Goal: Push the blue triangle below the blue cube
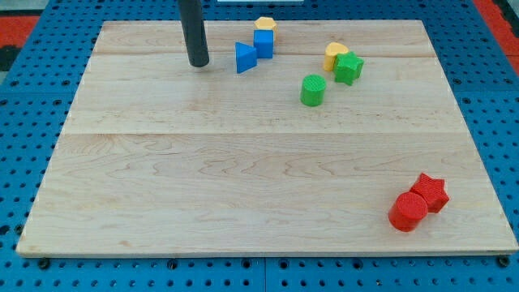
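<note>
The blue triangle (245,57) lies near the top of the wooden board (243,178), just left of and slightly below the blue cube (263,43), touching or nearly touching it. A yellow hexagon block (265,24) sits right above the blue cube. My tip (199,63) rests on the board to the left of the blue triangle, a short gap away from it.
A yellow block (335,54) and a green star-like block (349,67) sit together at the upper right, with a green cylinder (313,90) below-left of them. A red cylinder (407,212) and red star (431,191) sit at the lower right. Blue pegboard (32,122) surrounds the board.
</note>
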`<state>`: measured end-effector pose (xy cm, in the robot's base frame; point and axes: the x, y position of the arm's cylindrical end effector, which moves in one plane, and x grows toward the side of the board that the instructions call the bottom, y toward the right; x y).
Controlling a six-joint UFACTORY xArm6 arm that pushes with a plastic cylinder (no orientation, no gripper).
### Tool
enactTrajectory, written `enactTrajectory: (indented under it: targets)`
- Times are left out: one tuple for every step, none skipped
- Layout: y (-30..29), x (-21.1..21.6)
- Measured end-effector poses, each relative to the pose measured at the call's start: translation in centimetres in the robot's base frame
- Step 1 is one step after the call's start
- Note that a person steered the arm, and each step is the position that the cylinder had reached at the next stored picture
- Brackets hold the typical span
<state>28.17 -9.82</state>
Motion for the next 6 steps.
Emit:
enactTrajectory:
  targets:
    - [2.5, 0.0]
    - [4.4, 0.5]
    - [6.1, 0.6]
    - [7.4, 0.6]
    - [6.9, 5.6]
    - [11.6, 7.3]
